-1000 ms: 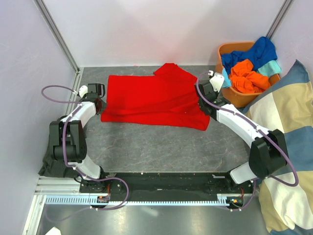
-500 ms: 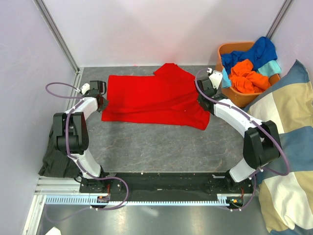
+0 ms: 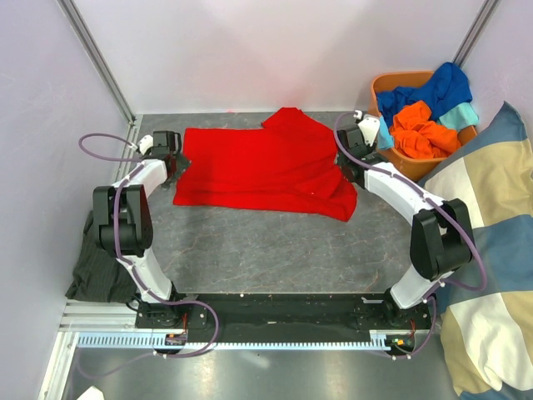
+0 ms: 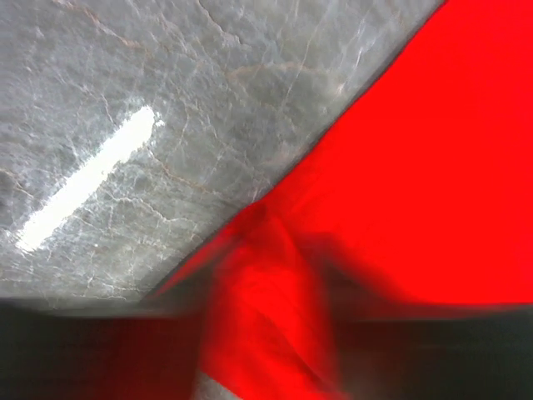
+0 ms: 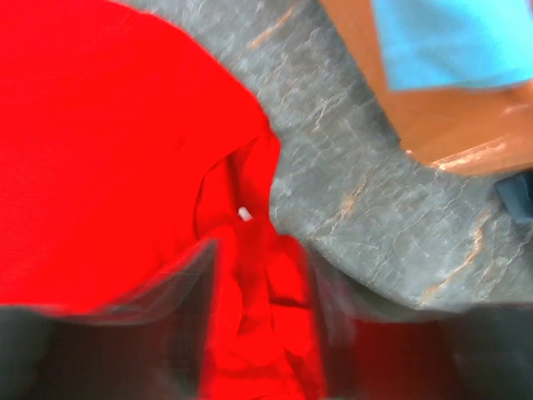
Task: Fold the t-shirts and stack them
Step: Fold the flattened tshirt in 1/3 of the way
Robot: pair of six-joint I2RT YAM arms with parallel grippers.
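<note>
A red t-shirt (image 3: 258, 171) lies spread on the grey table, folded across its width, with a sleeve sticking out at the far edge. My left gripper (image 3: 175, 160) sits at its left edge and my right gripper (image 3: 343, 162) at its right edge. In the left wrist view the blurred jaws (image 4: 266, 333) stand apart with a ridge of red fabric (image 4: 266, 275) between them. The right wrist view shows the same: parted jaws (image 5: 262, 333) around a bunched fold of the shirt (image 5: 250, 300). More t-shirts fill a basket: orange (image 3: 420, 133), royal blue (image 3: 433, 87), teal (image 3: 462, 115).
The orange basket (image 3: 385, 85) stands at the far right corner, close behind my right wrist. A big blue-and-beige checked cushion (image 3: 491, 225) lies along the right side. A dark cloth (image 3: 93, 268) sits by the left arm's base. Walls close the back and left.
Both grippers have shifted a little toward the far side at the shirt's edges. Their jaws, shut on the fabric before, now stand parted and blurred.
</note>
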